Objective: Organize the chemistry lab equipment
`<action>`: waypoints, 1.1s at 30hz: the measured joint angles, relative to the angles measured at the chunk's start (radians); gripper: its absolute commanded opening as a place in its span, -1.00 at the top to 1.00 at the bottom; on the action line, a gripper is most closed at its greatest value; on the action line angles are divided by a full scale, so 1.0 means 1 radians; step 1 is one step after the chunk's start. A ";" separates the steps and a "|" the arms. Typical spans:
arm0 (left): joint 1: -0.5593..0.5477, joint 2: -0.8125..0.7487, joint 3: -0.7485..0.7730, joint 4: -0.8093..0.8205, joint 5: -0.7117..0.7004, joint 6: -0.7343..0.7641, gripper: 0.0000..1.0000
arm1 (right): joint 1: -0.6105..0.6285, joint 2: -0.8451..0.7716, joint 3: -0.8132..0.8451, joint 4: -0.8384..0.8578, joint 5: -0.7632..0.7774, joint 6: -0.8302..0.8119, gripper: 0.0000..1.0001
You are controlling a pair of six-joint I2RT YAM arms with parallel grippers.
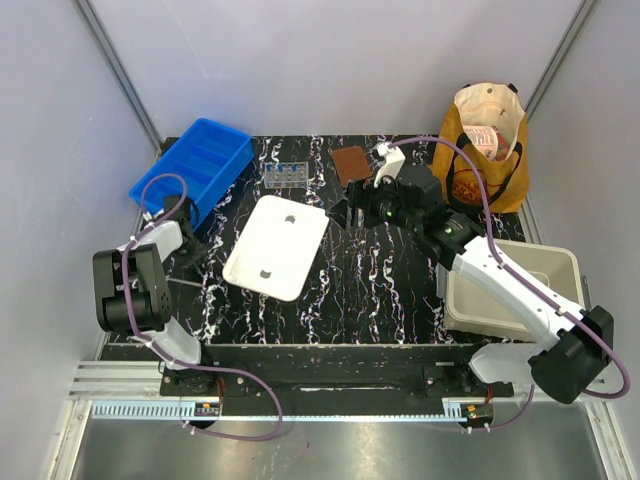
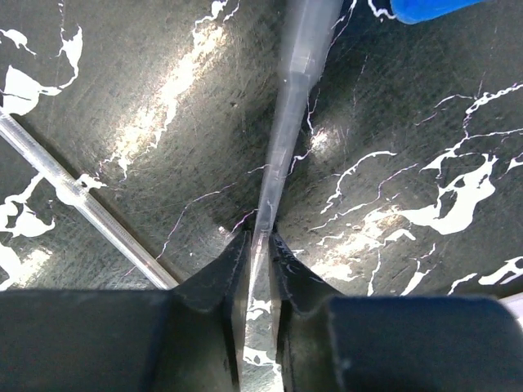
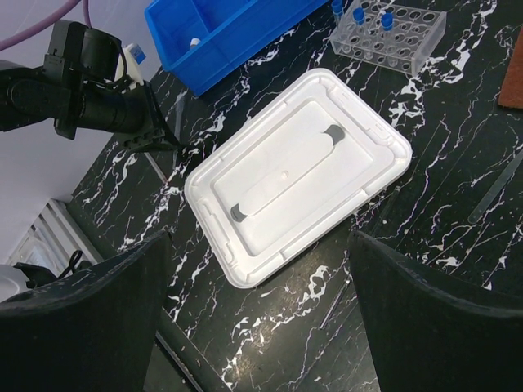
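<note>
Near the blue bin (image 1: 200,160): left gripper (image 2: 260,238) low over the black marbled table (image 2: 122,98), fingertips pinching a thin clear stick (image 2: 286,139) that lies on it. The contact looks firm, though glare blurs it. A second clear rod (image 2: 73,192) lies just left. The right gripper (image 3: 261,310) is spread wide above the white tray (image 3: 294,171). The tube rack (image 3: 392,28) with blue-capped tubes (image 3: 386,18) stands beyond the tray.

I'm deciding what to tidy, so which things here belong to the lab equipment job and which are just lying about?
Job: clear tube rack with blue-capped tubes; clear tapered tool in the left pincer; glass rod; probably the blue bin.
Lying about: tan tote bag; brown square; white tray; beige tub.
</note>
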 measured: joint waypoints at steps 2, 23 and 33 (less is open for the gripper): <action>0.000 0.000 0.000 0.000 0.000 -0.003 0.77 | 0.000 -0.006 0.000 0.000 0.006 0.000 -0.84; -0.006 -0.312 0.101 -0.130 -0.035 -0.071 0.84 | 0.000 -0.050 -0.003 -0.023 0.002 0.009 -0.91; -0.027 -0.130 0.443 -0.104 -0.021 -0.069 0.85 | 0.000 -0.108 -0.060 -0.024 -0.024 0.011 -0.99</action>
